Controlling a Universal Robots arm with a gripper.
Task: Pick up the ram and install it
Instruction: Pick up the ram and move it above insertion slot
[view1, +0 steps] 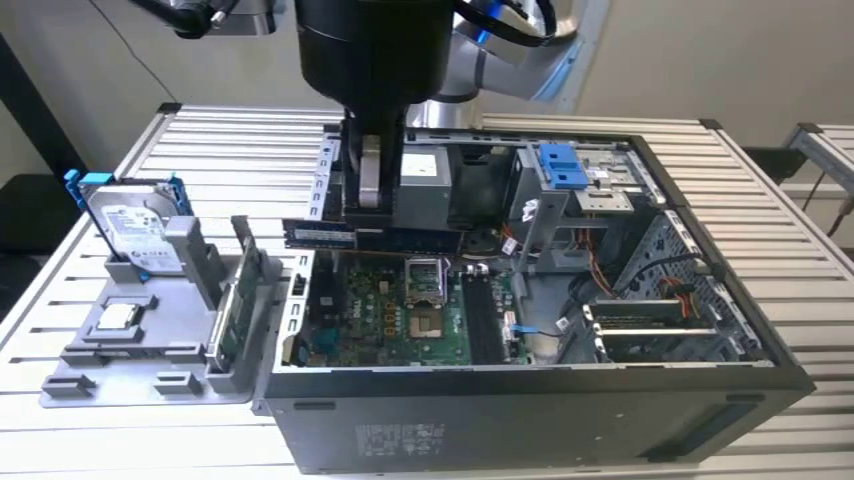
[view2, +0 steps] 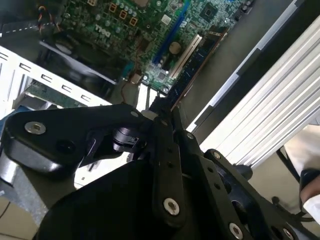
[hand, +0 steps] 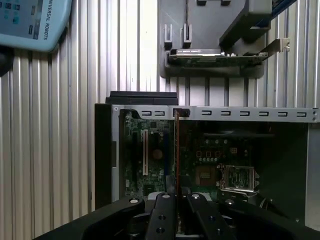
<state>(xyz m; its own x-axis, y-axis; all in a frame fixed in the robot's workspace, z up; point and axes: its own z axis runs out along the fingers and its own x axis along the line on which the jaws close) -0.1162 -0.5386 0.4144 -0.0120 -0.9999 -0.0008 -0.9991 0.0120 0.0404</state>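
Scanning from the exterior view's left: passing a gray fixture (view1: 134, 372) carrying a hard drive (view1: 134, 225) in a blue frame and a green card (view1: 227, 320) standing on edge. Reaching the open computer case (view1: 534, 400) next. Clamping the ram (view1: 387, 237) tightly in the closed gripper (view1: 371, 212), holding it on edge above the motherboard (view1: 387, 310) toward the case's 12 o'clock wall. Keeping the long axis level, running 9 to 3 o'clock. Jutting beyond the fingertips over the board in both wrist views (view2: 197, 60) (hand: 177, 150).
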